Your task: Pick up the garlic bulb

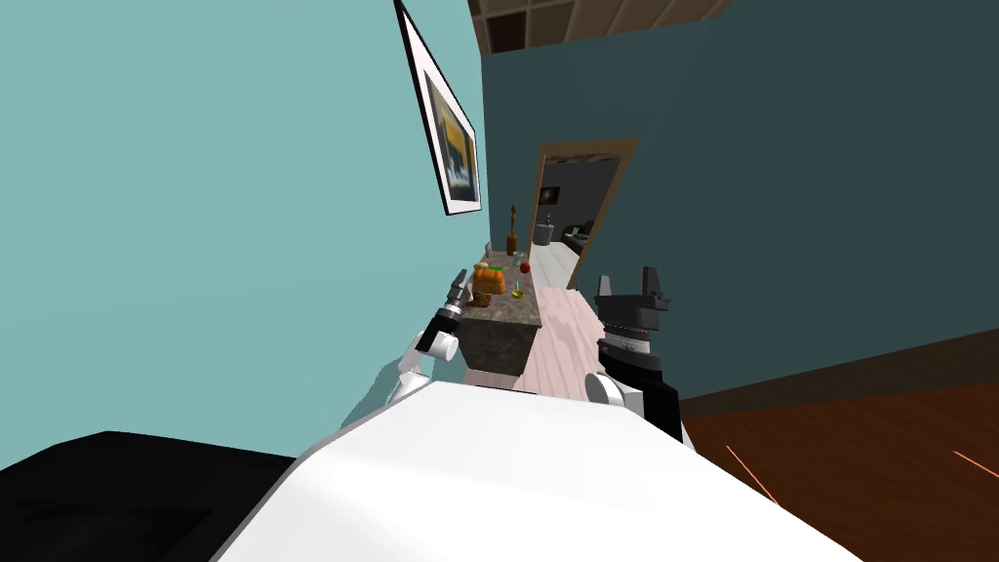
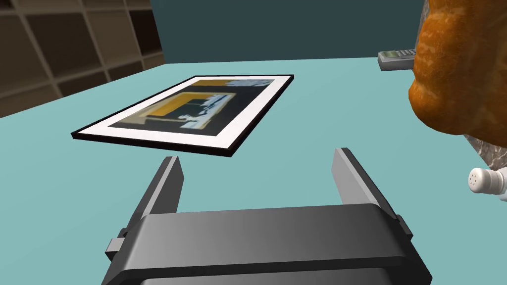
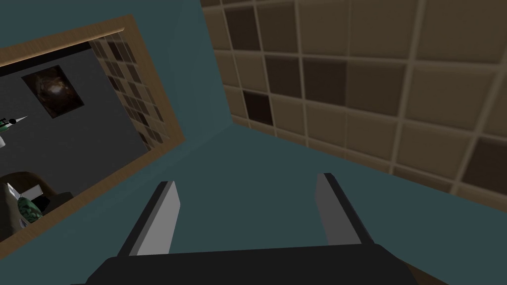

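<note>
Stone-topped table along a teal wall, both grippers empty.
Left gripper, fingers apart, sits beside a lumpy orange thing and a white shaker; right gripper is raised, fingers apart; the garlic bulb cannot be made out.

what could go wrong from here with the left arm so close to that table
1. The open left gripper sits right beside the lumpy orange object and the small white shaker. A sideways swing could knock either off the dark stone-topped table.
2. Its fingers face the teal wall and black-framed picture. I cannot make out a garlic bulb among the table's items, so a grasp now might take the wrong thing.
</note>
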Available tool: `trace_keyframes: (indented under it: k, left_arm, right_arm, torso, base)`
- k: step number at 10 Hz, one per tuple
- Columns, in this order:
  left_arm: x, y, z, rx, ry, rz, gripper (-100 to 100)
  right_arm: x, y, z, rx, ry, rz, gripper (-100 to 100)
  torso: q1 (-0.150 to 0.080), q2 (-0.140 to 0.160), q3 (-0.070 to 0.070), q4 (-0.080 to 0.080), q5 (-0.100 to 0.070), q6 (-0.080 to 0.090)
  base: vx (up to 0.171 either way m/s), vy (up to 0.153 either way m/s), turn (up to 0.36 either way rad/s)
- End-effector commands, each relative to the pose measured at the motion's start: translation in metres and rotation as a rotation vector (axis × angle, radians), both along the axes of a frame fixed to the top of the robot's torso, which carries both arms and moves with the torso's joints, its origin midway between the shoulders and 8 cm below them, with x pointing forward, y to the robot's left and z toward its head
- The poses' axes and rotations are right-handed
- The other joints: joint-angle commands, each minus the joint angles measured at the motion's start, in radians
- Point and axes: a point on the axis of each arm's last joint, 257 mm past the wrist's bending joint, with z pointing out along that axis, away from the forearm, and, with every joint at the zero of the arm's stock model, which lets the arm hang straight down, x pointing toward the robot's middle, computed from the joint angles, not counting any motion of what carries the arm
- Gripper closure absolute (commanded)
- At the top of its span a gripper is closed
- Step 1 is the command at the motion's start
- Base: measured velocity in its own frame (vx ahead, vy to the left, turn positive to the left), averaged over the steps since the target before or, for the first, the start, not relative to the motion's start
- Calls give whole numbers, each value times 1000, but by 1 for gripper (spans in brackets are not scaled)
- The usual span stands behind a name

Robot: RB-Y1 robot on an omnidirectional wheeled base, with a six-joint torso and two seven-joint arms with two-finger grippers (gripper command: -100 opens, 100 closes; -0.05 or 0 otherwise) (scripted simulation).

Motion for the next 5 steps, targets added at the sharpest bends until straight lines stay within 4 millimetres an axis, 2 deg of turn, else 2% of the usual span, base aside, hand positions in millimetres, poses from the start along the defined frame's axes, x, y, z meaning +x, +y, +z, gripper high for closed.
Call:
trace_keyframes:
  k: [1, 4, 5]
  left_arm:
    - [9, -2, -11, 12, 42, -7, -100]
    - [37, -12, -35, 50, 141, -40, -100]
    - [38, -12, -41, 54, 163, -39, -100]
  right_arm:
    - [0, 0, 0, 0, 0, 0, 0]
    - [0, 0, 0, 0, 0, 0, 0]
    - [0, 0, 0, 0, 0, 0, 0]
  torso:
    - [0, 0, 0, 0, 0, 0]
    - [0, 0, 0, 0, 0, 0]
    - [0, 0, 0, 0, 0, 0]
  base:
    - [0, 0, 0]
    - [0, 0, 0]
    - [0, 0, 0]
